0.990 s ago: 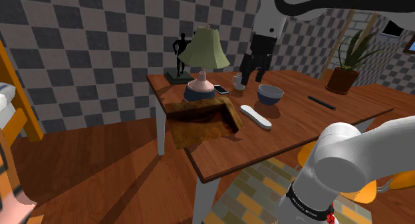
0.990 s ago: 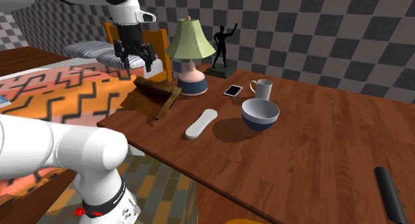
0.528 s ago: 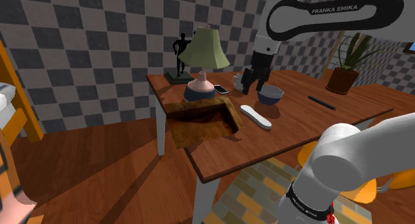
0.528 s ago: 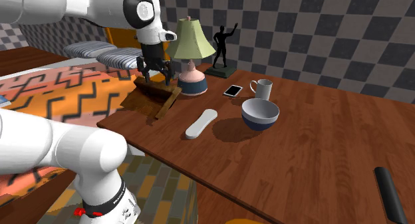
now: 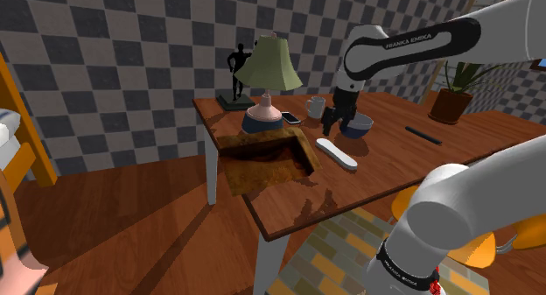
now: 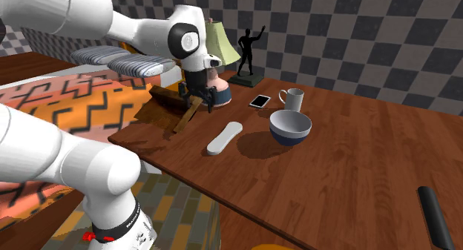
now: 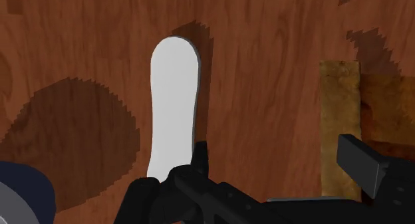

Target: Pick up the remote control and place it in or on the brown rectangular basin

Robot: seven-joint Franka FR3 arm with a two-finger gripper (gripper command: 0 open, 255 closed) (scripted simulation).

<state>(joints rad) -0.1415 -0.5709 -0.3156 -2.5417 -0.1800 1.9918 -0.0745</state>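
Note:
The white, oblong remote control lies flat on the wooden table. The brown rectangular basin sits at the table's edge, just beyond the remote in the second exterior view. My black gripper hangs open a little above the table, over the strip between the remote and the basin. In the wrist view one fingertip is beside the remote's near end and the other is over the basin's rim. Nothing is between the fingers.
A blue-grey bowl stands close beside the remote. A lamp, phone, mug and black figurine crowd the table's far part. A black bar and potted plant are farther off.
The arm has come down and the gripper has dropped from well above the table to just over it, close to the remote. The remote and basin have not moved.

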